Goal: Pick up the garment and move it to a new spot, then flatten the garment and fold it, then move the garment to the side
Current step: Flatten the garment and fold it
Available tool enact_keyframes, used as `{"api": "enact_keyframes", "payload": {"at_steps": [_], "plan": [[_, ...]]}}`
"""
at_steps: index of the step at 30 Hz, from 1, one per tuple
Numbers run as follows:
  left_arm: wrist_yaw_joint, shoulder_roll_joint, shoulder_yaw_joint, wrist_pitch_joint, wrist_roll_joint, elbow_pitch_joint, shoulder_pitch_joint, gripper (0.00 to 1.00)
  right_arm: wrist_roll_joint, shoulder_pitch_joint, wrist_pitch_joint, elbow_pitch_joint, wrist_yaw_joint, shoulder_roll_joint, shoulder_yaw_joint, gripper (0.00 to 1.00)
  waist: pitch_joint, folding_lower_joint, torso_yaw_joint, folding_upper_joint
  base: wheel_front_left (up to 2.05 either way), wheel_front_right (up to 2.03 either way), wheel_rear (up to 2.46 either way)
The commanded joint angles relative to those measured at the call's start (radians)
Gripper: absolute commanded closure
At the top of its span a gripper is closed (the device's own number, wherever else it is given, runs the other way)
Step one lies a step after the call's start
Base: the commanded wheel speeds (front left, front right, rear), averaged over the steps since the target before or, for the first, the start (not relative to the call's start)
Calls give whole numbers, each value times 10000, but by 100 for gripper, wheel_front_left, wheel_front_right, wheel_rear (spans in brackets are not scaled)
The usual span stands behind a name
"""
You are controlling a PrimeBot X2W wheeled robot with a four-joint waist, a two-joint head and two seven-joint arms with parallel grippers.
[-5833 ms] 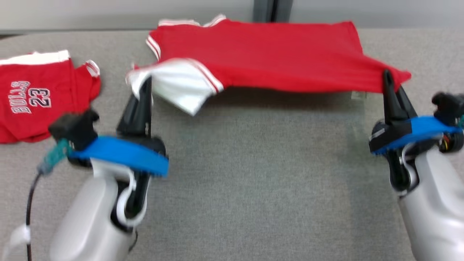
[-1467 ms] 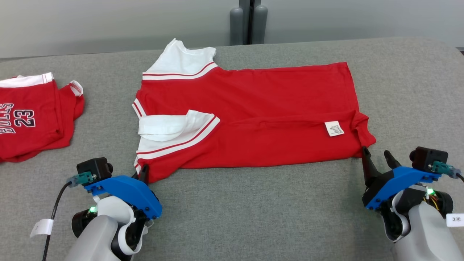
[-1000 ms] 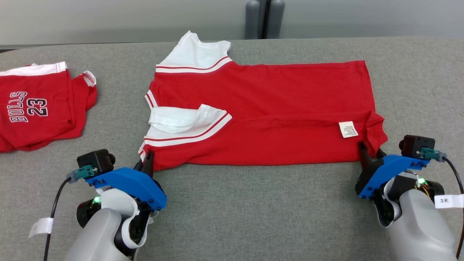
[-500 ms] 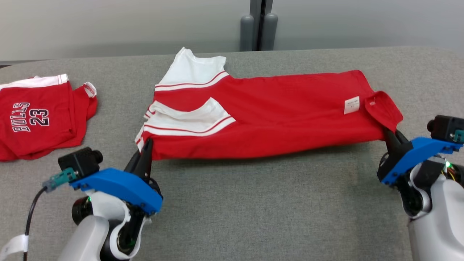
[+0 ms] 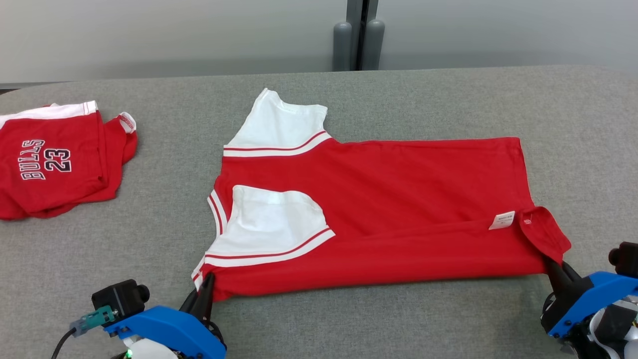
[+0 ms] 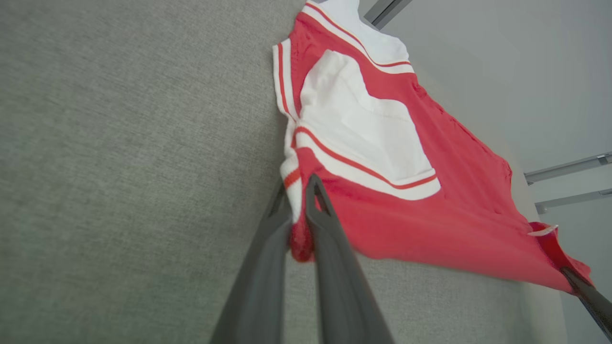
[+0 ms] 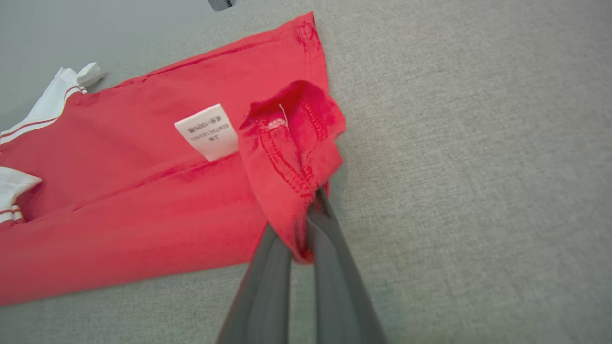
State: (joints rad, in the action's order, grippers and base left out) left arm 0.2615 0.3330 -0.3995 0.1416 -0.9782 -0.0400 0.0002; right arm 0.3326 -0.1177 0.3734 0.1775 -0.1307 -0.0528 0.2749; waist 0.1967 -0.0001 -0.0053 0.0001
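The garment (image 5: 398, 199) is a red jersey with white sleeves, spread sideways on the grey table, its near long edge folded over. My left gripper (image 5: 205, 284) is shut on the garment's near left corner by the white striped sleeve hem; the left wrist view shows red cloth pinched between the fingers (image 6: 301, 210). My right gripper (image 5: 554, 267) is shut on the near right hem corner, which curls up beside a white care label (image 5: 502, 220). In the right wrist view the stitched hem (image 7: 291, 157) bunches over my closed fingers (image 7: 306, 224).
A second red jersey (image 5: 55, 164) printed BULLS 23 lies folded at the table's left. The grey table (image 5: 349, 319) stretches bare in front of the garment. A grey wall with a dark post (image 5: 358, 35) stands behind the far edge.
The right gripper closed on the hem corner. Both grippers lifted the garment's near edge and drew it towards me, and it now lies stretched flatter; the folded white sleeve has spread. The head camera also shifted.
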Motion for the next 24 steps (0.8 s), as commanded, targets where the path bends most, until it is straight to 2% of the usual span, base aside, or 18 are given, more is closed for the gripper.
{"api": "enact_keyframes", "payload": {"at_steps": [1,2,4,5,6,7,8,9,13,18,24], "plan": [[65,14,2,41,-11,76,61,100,-34,222,-101,-2,-2,-6,117,100,6,1,7,-1,0,0,0],[101,-44,-2,39,-50,165,73,100,23,272,-159,56,-2,2,168,93,4,1,4,-1,0,0,0],[142,-91,-6,48,-79,386,77,100,250,374,-302,278,-2,12,144,57,-26,1,-24,-1,0,0,0],[166,-129,0,21,-104,483,88,100,360,421,-421,395,-2,5,145,29,-49,1,-43,-1,0,0,0],[196,-165,27,-4,-146,600,124,91,430,480,-535,512,-2,0,149,0,-79,1,-69,-1,0,0,0],[232,-160,22,31,-146,739,196,64,448,535,-661,625,-2,-1,162,0,-114,1,-98,-1,0,0,0],[264,-113,-28,82,-95,845,251,12,466,570,-778,741,-2,-2,168,0,-149,1,-124,-1,0,0,0],[309,-68,-47,97,-57,951,286,0,495,617,-902,857,-2,0,168,0,-192,1,-155,-1,0,0,0],[398,85,-73,72,13,1077,550,0,512,817,-1349,1205,-2,2,250,0,-379,1,-231,-1,0,0,0],[543,586,-95,97,427,700,452,0,383,942,-1752,1090,-2,6,407,0,-604,1,-283,-1,0,0,0],[402,1620,-222,803,1224,19,-996,0,159,521,-1665,271,-2,8,365,0,-652,1,-369,-1,0,0,0]]}}
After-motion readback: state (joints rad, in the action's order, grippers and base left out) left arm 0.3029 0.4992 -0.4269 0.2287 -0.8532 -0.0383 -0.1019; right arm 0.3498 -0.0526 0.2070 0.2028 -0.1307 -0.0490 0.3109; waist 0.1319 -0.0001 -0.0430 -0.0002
